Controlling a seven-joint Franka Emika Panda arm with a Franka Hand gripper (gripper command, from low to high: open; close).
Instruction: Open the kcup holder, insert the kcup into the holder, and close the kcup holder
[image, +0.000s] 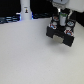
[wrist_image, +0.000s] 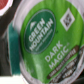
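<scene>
The jaws hang over the kcup holder (image: 61, 32), the kcup (wrist_image: 47, 40) right beneath them; whether they grip it cannot be told. A tilted or off-centre release could leave the cup jammed on the slot rim.

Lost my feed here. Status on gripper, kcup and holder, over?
Gripper down over the kcup holder, jaw state unclear. Kcup fills the wrist view, green lid facing camera. White robot column stands well off, nothing blocking.
</scene>
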